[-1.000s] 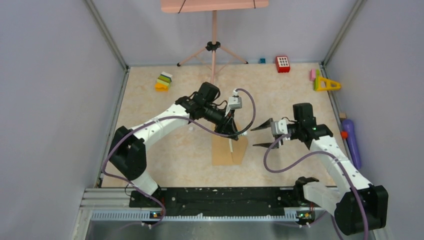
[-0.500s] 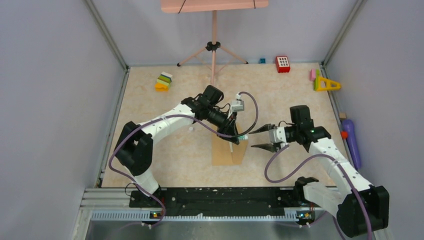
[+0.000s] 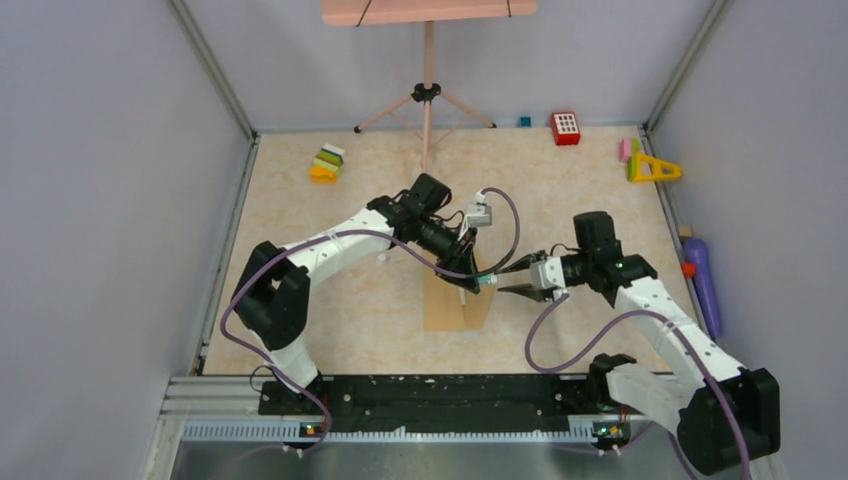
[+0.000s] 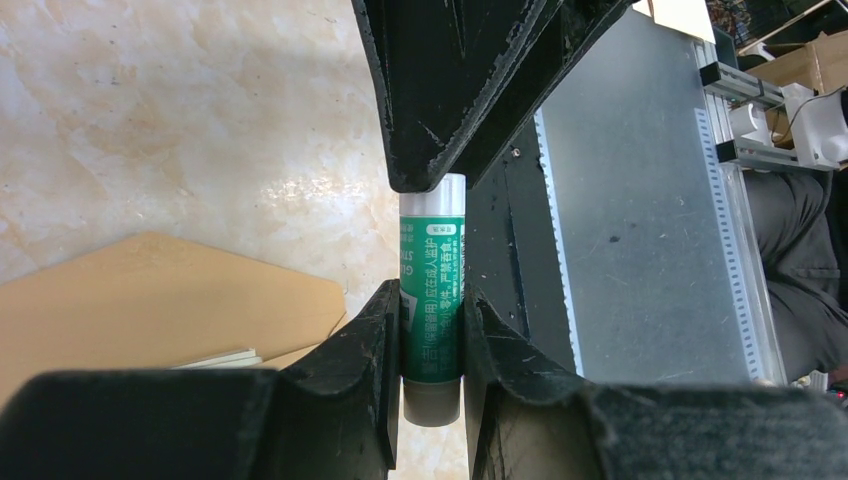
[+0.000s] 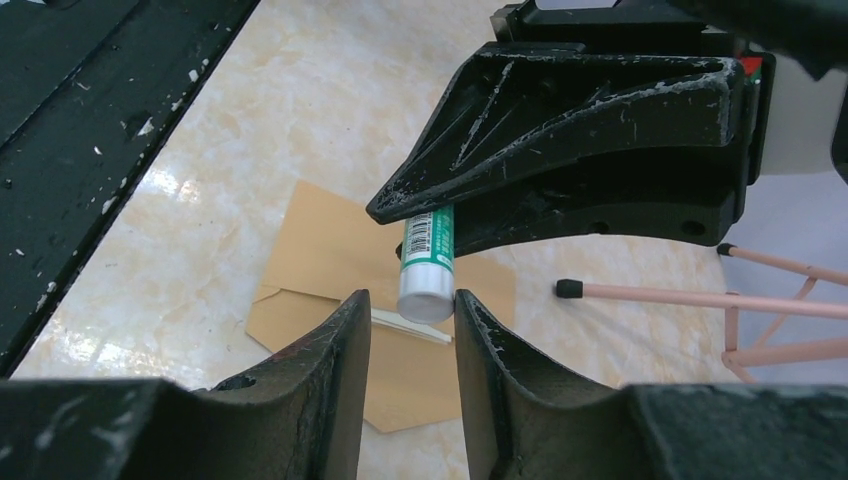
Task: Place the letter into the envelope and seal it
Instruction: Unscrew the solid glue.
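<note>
My table (image 3: 330, 320): marbled beige top.
Brown envelope (image 3: 447, 310) flat near me; stacked blocks (image 3: 326, 162) far left, red block (image 3: 565, 128) and yellow triangle (image 3: 652, 168) far right.

Overhead looks down; close wrist views share the envelope (image 5: 320, 240).

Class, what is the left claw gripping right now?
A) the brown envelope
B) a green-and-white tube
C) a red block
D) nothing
B: the left wrist view shows the left claw clamped on the green-and-white tube, while the envelope lies free below it.
</note>
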`<state>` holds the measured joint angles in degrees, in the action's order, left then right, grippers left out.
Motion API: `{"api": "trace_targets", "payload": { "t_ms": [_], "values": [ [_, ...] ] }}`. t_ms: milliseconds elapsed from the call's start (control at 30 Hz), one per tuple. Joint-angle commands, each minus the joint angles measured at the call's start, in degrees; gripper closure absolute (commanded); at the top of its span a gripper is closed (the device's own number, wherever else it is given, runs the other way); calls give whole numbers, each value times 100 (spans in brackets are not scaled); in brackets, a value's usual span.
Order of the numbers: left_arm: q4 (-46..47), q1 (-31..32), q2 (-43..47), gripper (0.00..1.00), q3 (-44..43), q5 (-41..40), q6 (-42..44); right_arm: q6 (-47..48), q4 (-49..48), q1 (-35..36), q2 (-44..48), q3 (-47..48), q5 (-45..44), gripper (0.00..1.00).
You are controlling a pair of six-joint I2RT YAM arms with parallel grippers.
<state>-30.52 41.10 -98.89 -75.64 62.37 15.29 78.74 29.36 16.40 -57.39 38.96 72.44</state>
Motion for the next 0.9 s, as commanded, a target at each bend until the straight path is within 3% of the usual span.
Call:
{"api": "trace_targets", "payload": {
  "t_ms": [0,133,400,667,867],
  "values": [
    [29,62,28,100,-197,128,52,-166,-257,112,26,-3,135,67],
    [10,70,18,100,-219,89,60,-211,-272,147,9,-11,134,69],
    [-39,65,130,100,-305,-346,175,-1079,-640,193,-78,-27,121,87],
    [126,65,527,100,-244,-1370,283,-4072,-1734,176,-399,135,54,87],
    [298,65,849,100,-91,-1823,320,-6090,-1998,15,-1119,615,479,82]
  ]
}}
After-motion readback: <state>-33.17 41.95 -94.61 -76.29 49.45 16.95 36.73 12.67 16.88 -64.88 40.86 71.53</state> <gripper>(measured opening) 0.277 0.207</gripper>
